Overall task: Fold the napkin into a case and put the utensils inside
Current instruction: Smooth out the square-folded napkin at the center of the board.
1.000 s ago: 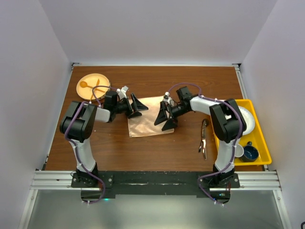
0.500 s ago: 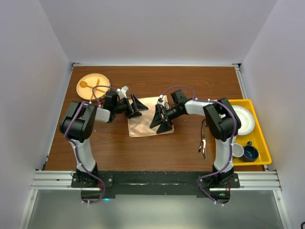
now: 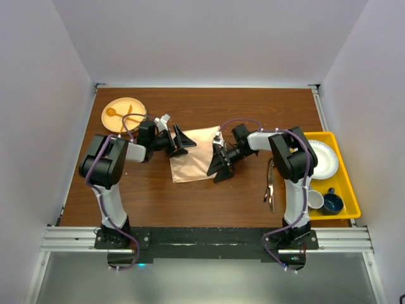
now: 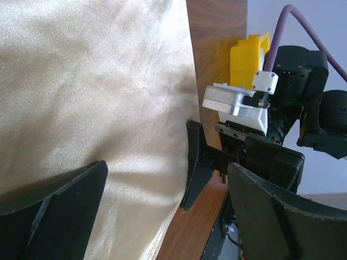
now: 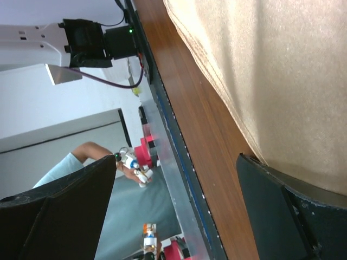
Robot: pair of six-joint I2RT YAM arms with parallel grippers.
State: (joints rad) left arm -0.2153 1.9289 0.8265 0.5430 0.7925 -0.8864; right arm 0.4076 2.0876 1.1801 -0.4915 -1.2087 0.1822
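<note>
A wooden plate (image 3: 120, 103) sits back left, while a yellow tray (image 3: 345, 183) holds a white plate (image 3: 326, 159).

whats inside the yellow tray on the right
The tray holds a white plate, a white cup and a dark blue cup. The right arm covers the tray's left side, so anything lying there cannot be seen.

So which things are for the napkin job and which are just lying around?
For the job: napkin, pale spoon and fork, left claw, right claw.

Just lying about: wooden plate, yellow tray with white plate, white cup, blue cup.
</note>
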